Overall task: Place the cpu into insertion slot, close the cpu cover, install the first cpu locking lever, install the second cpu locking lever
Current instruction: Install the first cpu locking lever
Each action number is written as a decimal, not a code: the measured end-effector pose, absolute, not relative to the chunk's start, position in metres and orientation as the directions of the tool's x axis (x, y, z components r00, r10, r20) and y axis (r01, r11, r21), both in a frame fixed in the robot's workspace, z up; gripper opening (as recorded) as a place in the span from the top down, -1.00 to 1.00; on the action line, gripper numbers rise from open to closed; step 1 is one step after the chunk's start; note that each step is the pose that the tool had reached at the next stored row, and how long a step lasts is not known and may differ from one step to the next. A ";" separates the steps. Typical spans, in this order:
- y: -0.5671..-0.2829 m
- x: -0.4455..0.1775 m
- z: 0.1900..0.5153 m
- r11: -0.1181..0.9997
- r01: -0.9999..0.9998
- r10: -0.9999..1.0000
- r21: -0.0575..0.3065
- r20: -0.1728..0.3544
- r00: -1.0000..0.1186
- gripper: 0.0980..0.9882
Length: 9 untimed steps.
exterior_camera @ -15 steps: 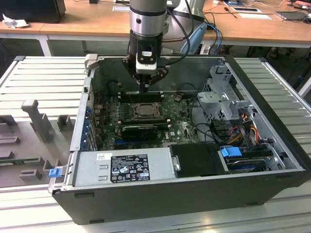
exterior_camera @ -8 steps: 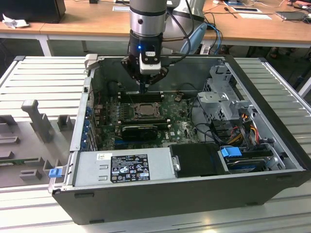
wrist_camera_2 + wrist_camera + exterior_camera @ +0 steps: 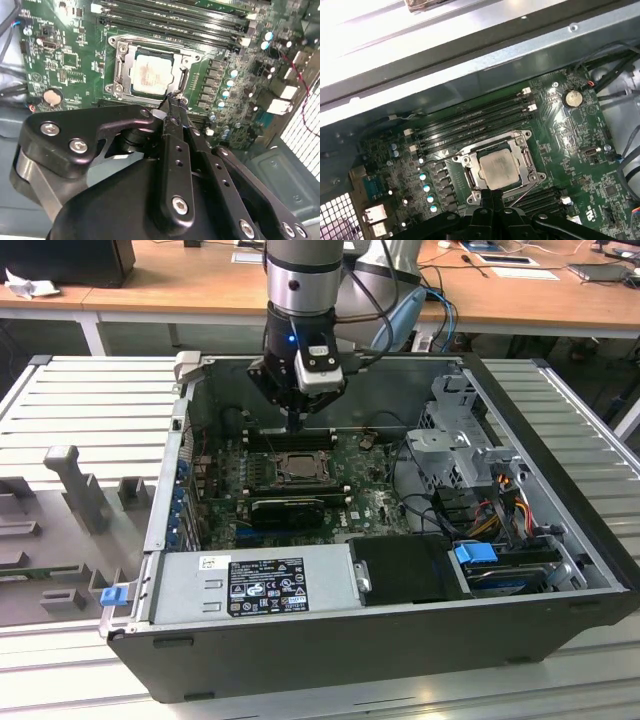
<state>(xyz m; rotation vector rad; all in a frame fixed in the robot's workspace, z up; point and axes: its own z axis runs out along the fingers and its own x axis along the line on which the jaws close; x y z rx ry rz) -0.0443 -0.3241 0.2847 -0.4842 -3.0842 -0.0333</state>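
The cpu (image 3: 152,74) lies flat in the insertion slot (image 3: 150,42) on the green board, silver top up; it is also visible in the exterior view (image 3: 297,466) and the first wrist view (image 3: 496,169). The cpu cover (image 3: 119,70) lies down around it as a metal frame. My gripper (image 3: 172,100) is shut with nothing between its fingers, its tip just off the socket's corner. From outside, my gripper (image 3: 294,422) hangs just behind the socket. A thin lever rod (image 3: 447,158) runs along one side of the socket, and another (image 3: 530,189) sits beside my fingers (image 3: 492,196).
Long black memory slots (image 3: 470,122) run beside the socket. A black expansion card (image 3: 290,508) lies in front of it. The case walls (image 3: 170,500), a power supply (image 3: 255,585), a drive cage (image 3: 465,445) and cables (image 3: 490,505) surround the board.
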 end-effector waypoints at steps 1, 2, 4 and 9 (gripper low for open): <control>-0.324 -0.044 0.285 0.961 0.277 0.276 0.018 0.022 -0.961 0.98; -0.324 -0.044 0.284 0.972 0.233 0.233 0.018 0.022 -0.972 0.98; -0.324 -0.044 0.284 0.980 0.197 0.197 0.018 0.022 -0.980 0.98; -0.324 -0.044 0.283 0.996 0.089 0.088 0.018 0.021 -0.996 0.98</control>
